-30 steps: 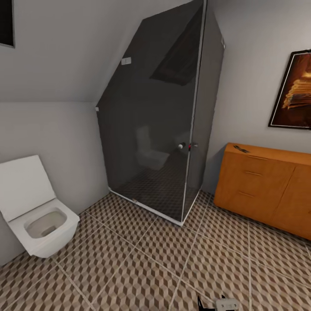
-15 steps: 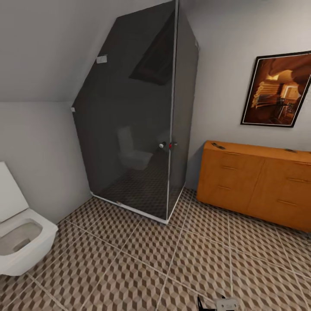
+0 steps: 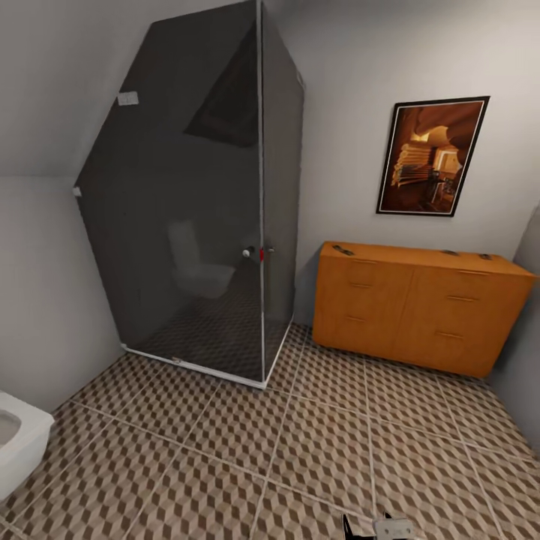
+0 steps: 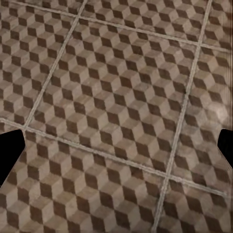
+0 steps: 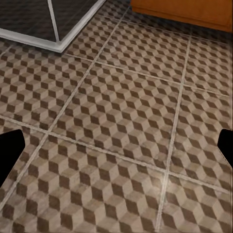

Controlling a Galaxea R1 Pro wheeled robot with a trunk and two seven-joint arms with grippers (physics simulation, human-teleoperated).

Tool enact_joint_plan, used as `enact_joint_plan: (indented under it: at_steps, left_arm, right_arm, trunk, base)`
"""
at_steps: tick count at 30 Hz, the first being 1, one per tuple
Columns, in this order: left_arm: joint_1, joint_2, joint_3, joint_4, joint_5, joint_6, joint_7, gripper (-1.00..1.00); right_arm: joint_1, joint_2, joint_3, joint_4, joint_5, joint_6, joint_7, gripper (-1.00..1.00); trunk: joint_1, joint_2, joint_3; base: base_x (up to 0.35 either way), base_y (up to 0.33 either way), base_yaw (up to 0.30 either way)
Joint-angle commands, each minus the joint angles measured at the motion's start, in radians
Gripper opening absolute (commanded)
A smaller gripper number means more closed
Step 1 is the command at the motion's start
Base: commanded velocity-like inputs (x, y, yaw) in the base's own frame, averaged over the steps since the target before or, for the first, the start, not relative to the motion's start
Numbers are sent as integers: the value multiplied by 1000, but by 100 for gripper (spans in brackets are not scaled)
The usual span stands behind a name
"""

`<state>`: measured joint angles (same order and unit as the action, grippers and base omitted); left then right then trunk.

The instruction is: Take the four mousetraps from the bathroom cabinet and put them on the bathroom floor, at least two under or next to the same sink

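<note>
Both claws, left claw (image 4: pixel 116 145) and right claw (image 5: pixel 116 150), hang wide open and empty over the bathroom floor (image 3: pixel 315 450). Beyond, the cabinet (image 3: pixel 416 311) stands beside the dark glass shower (image 3: pixel 202 225), with small dark mousetraps (image 3: pixel 343 250) on top.

Bathroom floor (image 3: pixel 315 450) lay open, wide tiled stretch running up to cabinet (image 3: pixel 416 315) — nothing standing between. Glass shower enclosure (image 3: pixel 202 225) blocked left corner; toilet (image 3: pixel 19 442) jutted in at far left edge.
</note>
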<state>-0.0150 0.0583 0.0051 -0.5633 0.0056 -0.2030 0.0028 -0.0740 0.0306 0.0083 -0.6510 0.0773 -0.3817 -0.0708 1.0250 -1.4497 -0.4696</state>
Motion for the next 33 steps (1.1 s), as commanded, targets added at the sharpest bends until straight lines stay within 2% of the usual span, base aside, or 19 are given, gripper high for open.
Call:
enact_joint_plan:
  at_steps: [1,26,33]
  left_arm:
    - [0,0,1,1,1,-3,0,100]
    - [0,0,3,29,-1,-3,0,100]
    - [0,-1,3,29,-1,-3,0,100]
  right_arm:
    - [-1,0,1,1,8,-2,-7,100]
    - [-1,0,1,1,8,-3,-7,100]
    - [-1,0,1,1,7,-3,-7,100]
  trunk:
    - [0,0,-1]
    - [0,0,-10]
    - [0,0,-10]
  base:
    - [104,-97,-269]
    - [201,-183,-249]
    - [240,-220,-72]
